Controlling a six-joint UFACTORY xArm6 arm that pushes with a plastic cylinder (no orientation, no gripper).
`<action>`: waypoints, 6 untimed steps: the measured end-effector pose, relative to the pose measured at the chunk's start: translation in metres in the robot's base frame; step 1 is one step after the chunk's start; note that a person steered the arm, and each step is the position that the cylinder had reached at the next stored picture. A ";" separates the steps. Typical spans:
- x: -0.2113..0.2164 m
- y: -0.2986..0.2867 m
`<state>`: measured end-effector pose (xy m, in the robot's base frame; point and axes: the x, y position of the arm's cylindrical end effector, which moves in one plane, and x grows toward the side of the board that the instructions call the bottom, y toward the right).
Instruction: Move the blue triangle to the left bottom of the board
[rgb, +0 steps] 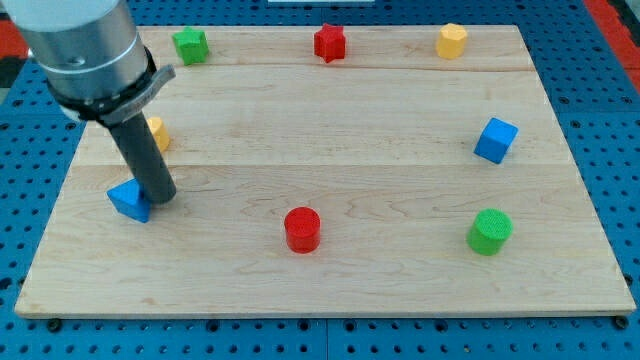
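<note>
The blue triangle (128, 200) lies on the wooden board (330, 270) near the view's left edge, a little below mid-height. My tip (163, 198) rests on the board right against the triangle's right side. The dark rod rises from there up to the grey arm body at the view's top left.
A yellow block (157, 132) sits partly hidden behind the rod. A green block (190, 45), a red star (329, 42) and a yellow block (452, 40) line the top edge. A blue cube (495, 139), a green cylinder (490, 231) and a red cylinder (302, 229) also lie on the board.
</note>
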<state>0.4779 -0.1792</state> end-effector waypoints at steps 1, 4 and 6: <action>-0.015 -0.037; 0.035 -0.030; 0.012 -0.025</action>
